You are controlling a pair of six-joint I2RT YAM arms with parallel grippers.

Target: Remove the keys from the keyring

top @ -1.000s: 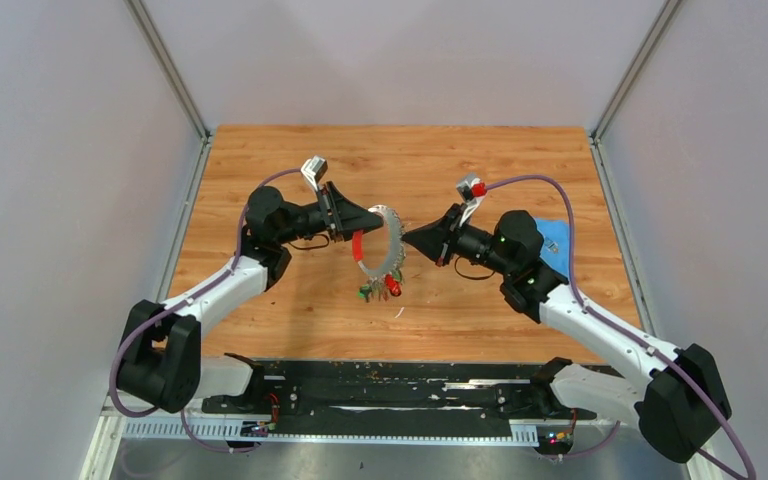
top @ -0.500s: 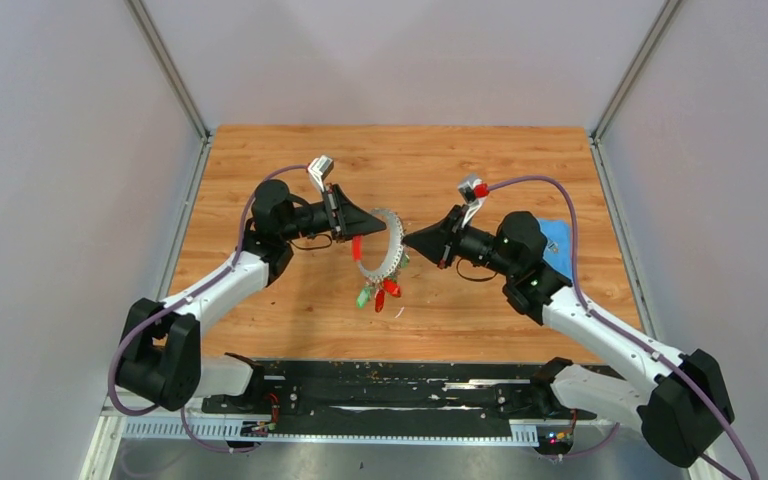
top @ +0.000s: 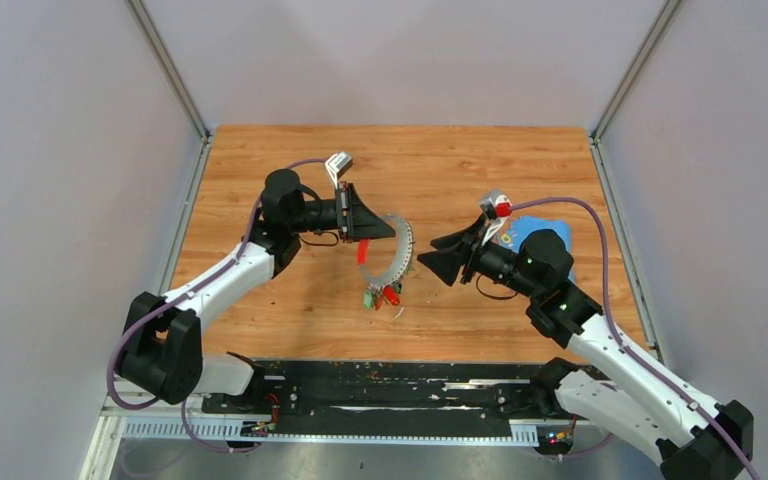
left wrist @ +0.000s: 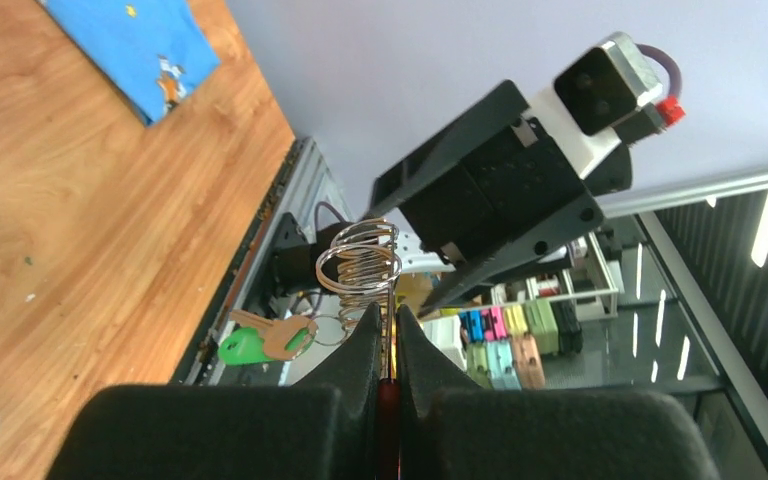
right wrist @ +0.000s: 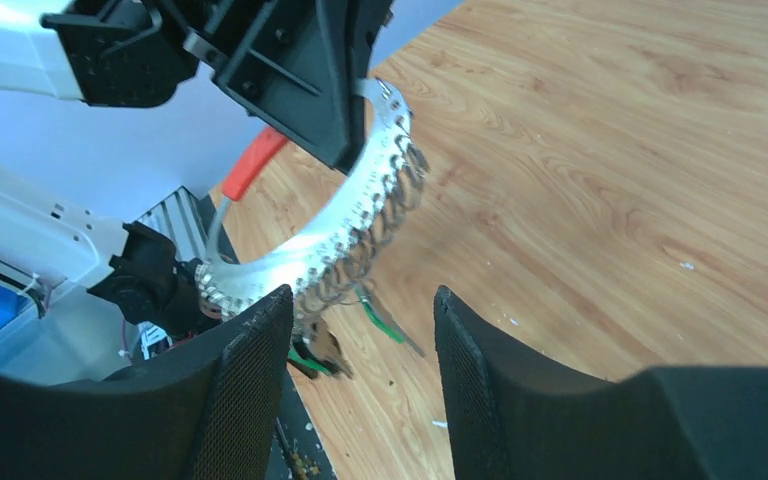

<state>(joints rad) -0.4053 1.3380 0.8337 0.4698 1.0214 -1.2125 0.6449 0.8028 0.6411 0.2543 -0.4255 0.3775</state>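
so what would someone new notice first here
The curved silver keyring is held up over the middle of the wooden table, pinched in the left gripper, with green and red-headed keys dangling from its lower end. Facing it from the right, the right gripper hangs just short of the ring with its jaws open.

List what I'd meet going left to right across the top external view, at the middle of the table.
The left end effector → keyring → right end effector → blue cloth. The keys hang below the keyring, so they are left out.
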